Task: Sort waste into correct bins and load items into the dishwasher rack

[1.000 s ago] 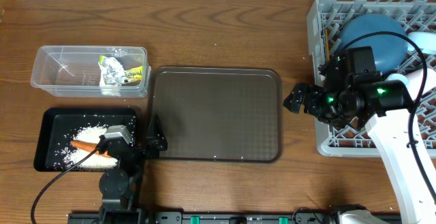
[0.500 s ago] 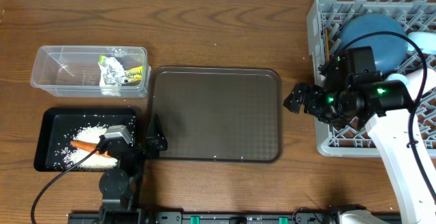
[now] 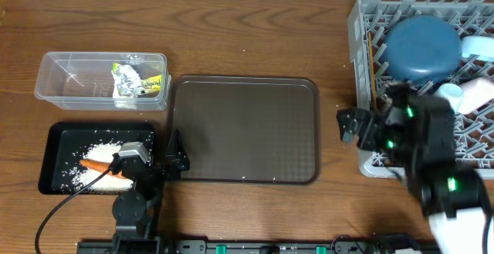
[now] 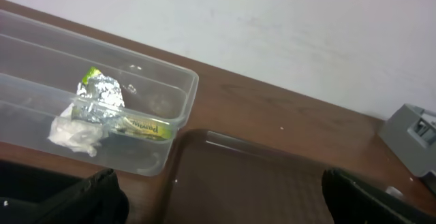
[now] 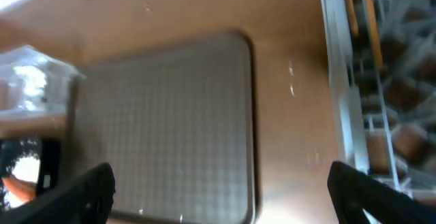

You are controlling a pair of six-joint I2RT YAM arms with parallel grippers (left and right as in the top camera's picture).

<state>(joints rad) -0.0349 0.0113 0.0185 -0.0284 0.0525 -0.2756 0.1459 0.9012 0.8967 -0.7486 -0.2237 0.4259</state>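
Sorting looks done from my console: the blue bowl (image 3: 421,49), chopsticks (image 3: 373,61) and cup (image 3: 480,92) sit in the rack (image 3: 363,22). The wrapper (image 4: 102,100) and tissue (image 4: 73,133) lie in the tub (image 4: 184,94), rice (image 3: 73,175) and carrot (image 3: 96,164) in the black tray (image 3: 48,157); I judge that keeps dry waste from food. My left tool (image 3: 174,153) and right tool (image 3: 347,127) hang open, empty, beside the brown tray (image 3: 243,130) on the surface (image 3: 255,30). The wrapper's print is only partly readable.

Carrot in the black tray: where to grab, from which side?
Grip the carrot mid-length, from straight above, jaws across its thin width. It lies flat on rice, long axis roughly left-right; tray walls block a side approach.
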